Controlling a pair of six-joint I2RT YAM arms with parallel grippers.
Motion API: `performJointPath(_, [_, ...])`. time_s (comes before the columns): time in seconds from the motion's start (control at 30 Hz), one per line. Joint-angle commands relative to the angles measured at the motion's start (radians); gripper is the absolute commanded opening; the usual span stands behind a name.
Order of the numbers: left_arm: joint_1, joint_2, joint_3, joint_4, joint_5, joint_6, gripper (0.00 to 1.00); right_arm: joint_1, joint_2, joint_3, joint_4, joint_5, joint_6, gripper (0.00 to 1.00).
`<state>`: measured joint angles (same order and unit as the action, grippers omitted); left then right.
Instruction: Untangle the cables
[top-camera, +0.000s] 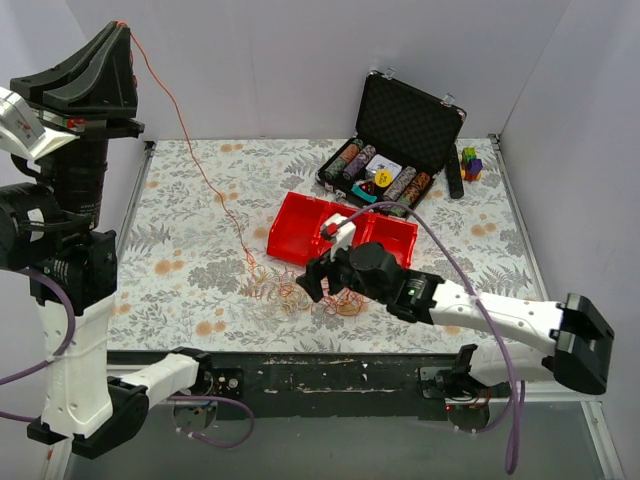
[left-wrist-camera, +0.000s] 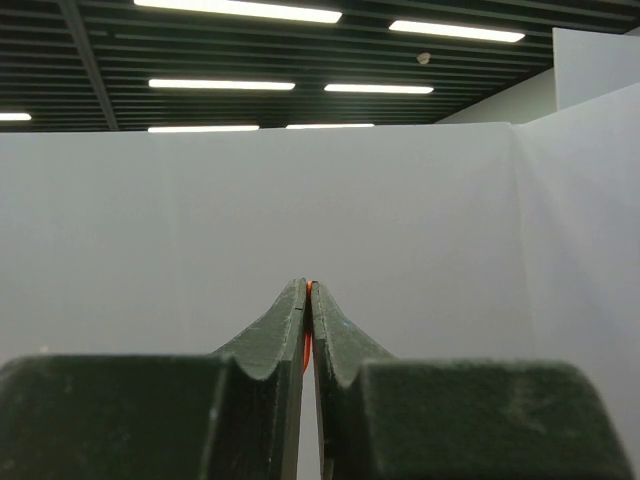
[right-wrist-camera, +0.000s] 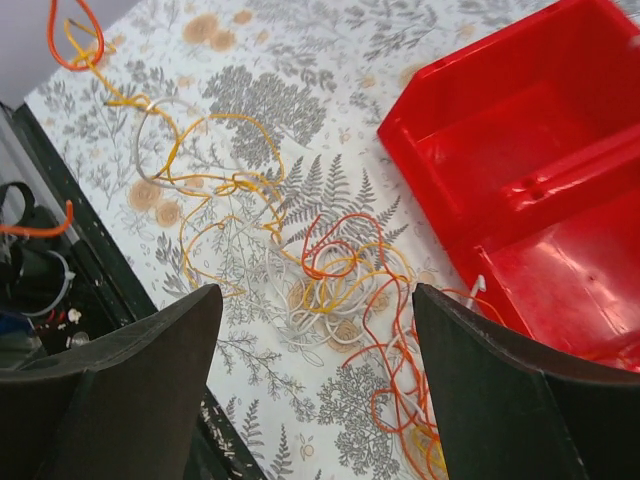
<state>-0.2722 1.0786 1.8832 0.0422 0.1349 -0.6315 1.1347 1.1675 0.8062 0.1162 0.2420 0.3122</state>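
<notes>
Nearest in the overhead view are the two arms. The left arm (top-camera: 75, 330) rises straight up, and its left tool (top-camera: 120, 27) is lifted high above the far-left corner. It is pinched on one orange strand (top-camera: 190, 140) that slants down to the heap. The right arm (top-camera: 500, 315) lies low and reaches left, with the right tool (top-camera: 312, 282) hanging well above the cables (top-camera: 285, 290). They form one loose heap of orange, yellow and white loops on the flowered surface (top-camera: 190, 200), close in front of one red bin (top-camera: 295, 225). One black case (top-camera: 410, 125) stands open at the far side, holding rows of chips (top-camera: 350, 160). A small cluster of coloured blocks (top-camera: 470, 163) sits beside it.

From the left wrist, the left tool (left-wrist-camera: 308, 290) points at a white wall with both fingers (left-wrist-camera: 270, 350) pressed together. The orange strand (left-wrist-camera: 308, 345) shows in the seam between them.

From the right wrist, the right tool (right-wrist-camera: 315, 300) has its two fingers (right-wrist-camera: 150, 380) spread wide, with nothing between them. The cables (right-wrist-camera: 330, 270) lie below on the surface (right-wrist-camera: 250, 100). Too many strands overlap to count. Two compartments of the red bin (right-wrist-camera: 480, 130) show, their floors bare plastic.
</notes>
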Motion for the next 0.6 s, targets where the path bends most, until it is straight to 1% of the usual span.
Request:
performJointPath(0.0, [-0.001,0.015,0.057,-0.036,0.1,-0.072,0.04,0.007,0.125,0.085,0.171,-0.122,-0.073,0.86])
performJointPath(0.13, [-0.001,0.009,0.062,-0.036,0.13,-0.092,0.03,0.008,0.193,0.12,0.253,-0.23,-0.081,0.86])
performJointPath(0.23, [-0.001,0.004,0.059,-0.036,0.134,-0.096,0.03,0.01,0.228,0.143,0.287,-0.28,-0.076,0.86])
performJointPath(0.4, [-0.001,0.0,0.054,-0.036,0.135,-0.1,0.03,0.016,0.29,0.192,0.344,-0.32,-0.059,0.86])
performJointPath(0.57, [-0.001,0.003,0.071,-0.036,0.14,-0.109,0.03,0.023,0.383,0.269,0.336,-0.303,-0.048,0.83])
